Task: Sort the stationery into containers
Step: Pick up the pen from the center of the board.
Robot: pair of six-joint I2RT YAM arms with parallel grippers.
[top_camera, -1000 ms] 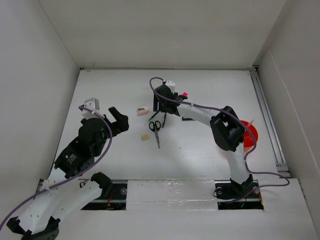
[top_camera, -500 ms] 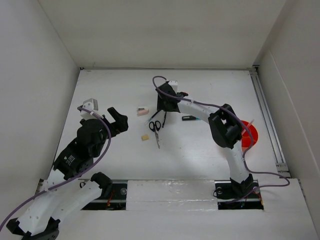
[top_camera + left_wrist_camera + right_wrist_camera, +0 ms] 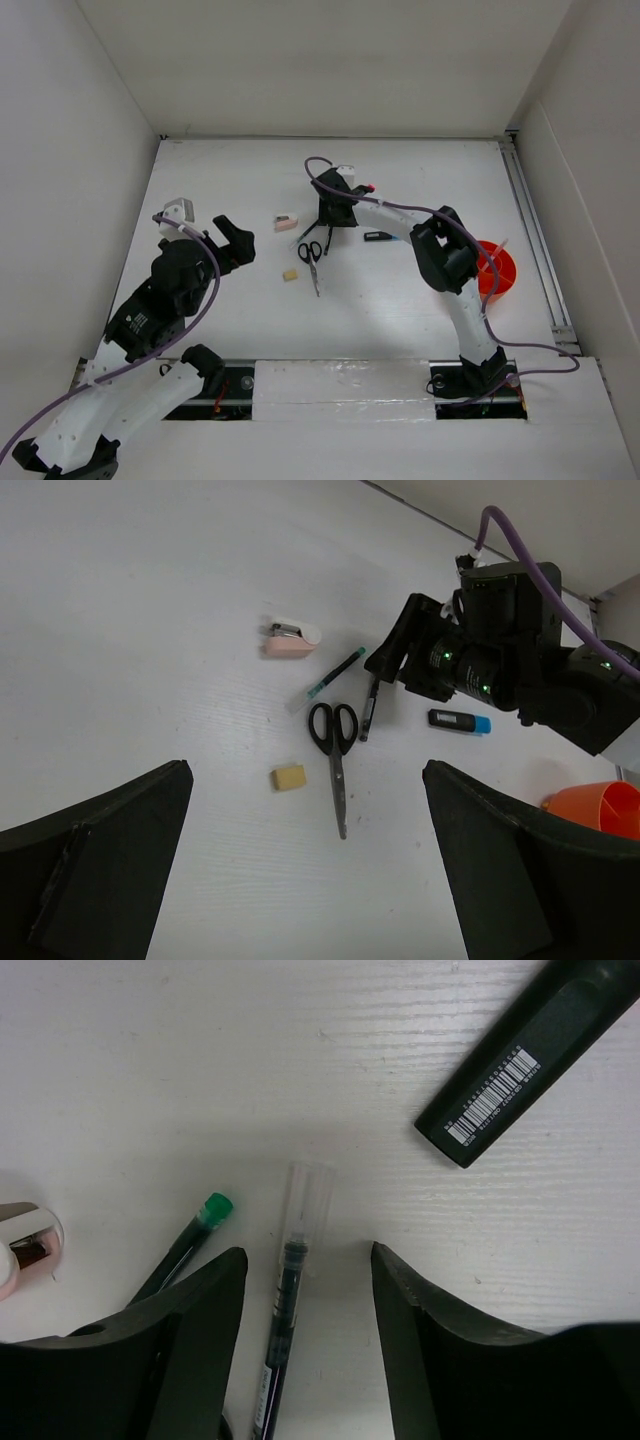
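Jaws of the right gripper (image 3: 306,1260) stand apart, low over the table (image 3: 150,630), with a thin pen (image 3: 290,1300) that has a clear cap lying between the two fingers (image 3: 200,1360). Neither finger touches it. Just to its left lies a second thin pen with a green tip (image 3: 190,1235), slanted, its lower part hidden behind the left finger. Up and to the right in the wrist view is a black marker (image 3: 525,1060) with a barcode label, its cap out of frame.

The left gripper (image 3: 238,238) hangs above the table with its jaws spread wide and nothing in them. Below it the black-handled scissors (image 3: 335,750) lie flat, handles toward the pens and blades pointing to the near edge. A small yellow eraser (image 3: 289,777) sits just beside the blades, and a pink-white stapler (image 3: 290,640) lies farther back, near the green-tipped pen. A marker with a blue cap (image 3: 460,720) rests right of the scissors. The orange tub (image 3: 497,270) stands well apart on the right, partly behind the right arm.
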